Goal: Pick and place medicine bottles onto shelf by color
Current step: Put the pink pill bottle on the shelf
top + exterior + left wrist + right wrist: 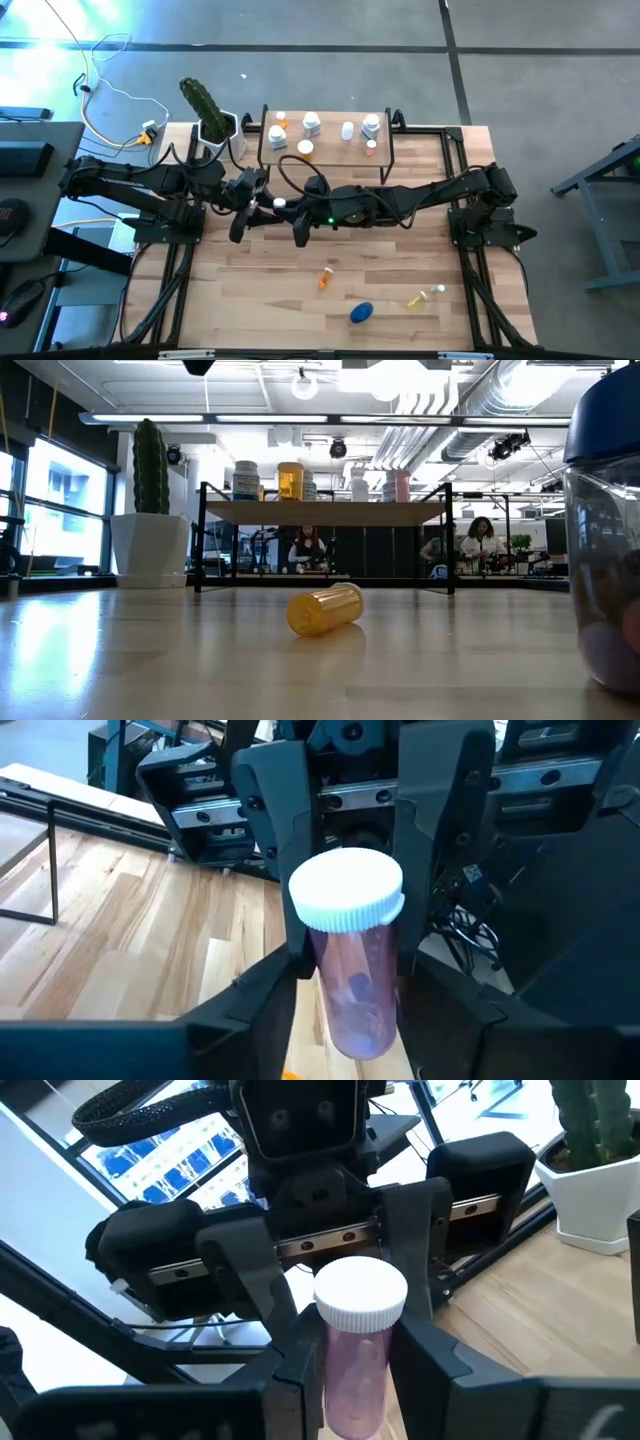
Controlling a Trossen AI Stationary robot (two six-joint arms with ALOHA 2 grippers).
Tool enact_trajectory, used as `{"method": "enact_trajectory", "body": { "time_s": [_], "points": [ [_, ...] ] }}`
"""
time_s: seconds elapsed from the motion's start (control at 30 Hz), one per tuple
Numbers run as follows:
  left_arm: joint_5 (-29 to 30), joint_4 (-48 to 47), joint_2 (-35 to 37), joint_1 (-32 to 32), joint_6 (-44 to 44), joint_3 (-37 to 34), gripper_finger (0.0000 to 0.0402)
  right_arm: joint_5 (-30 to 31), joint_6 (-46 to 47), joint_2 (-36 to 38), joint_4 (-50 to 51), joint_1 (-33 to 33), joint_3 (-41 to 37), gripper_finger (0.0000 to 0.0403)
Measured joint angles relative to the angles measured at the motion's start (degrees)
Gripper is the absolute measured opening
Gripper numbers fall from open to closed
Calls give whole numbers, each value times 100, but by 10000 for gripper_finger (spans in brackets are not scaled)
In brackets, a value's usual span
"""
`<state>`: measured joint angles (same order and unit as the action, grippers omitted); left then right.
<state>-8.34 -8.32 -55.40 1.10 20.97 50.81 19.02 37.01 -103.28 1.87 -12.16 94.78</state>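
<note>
High view: the left gripper point(262, 196) and right gripper point(292, 207) meet nose to nose over the worktop point(250, 290), just in front of the shelf point(330, 152), with a white-capped pink bottle point(281, 203) between them. Several bottles stand on the shelf. An orange bottle point(325, 277), a blue jar point(361, 312) and a yellowish bottle point(422, 297) lie on the near worktop.

Low view: the orange bottle lies on its side before the shelf; neither gripper shows here.

Left wrist view: the left fingers flank the bottle's body and are closing around it, but do not press it yet.

Right wrist view: the right fingers clamp the pink bottle below its cap.
</note>
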Motion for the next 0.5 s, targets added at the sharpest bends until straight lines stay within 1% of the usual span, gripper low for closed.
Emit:
{"method": "enact_trajectory", "body": {
  "time_s": [0.27,0.5],
  "points": [
    [-2,-7,0,0,-68,0,112,-11,-105,1,22,17,-1,80],
    [-13,-11,0,-2,-90,0,98,-47,-190,1,28,17,-1,80]
  ]
}}
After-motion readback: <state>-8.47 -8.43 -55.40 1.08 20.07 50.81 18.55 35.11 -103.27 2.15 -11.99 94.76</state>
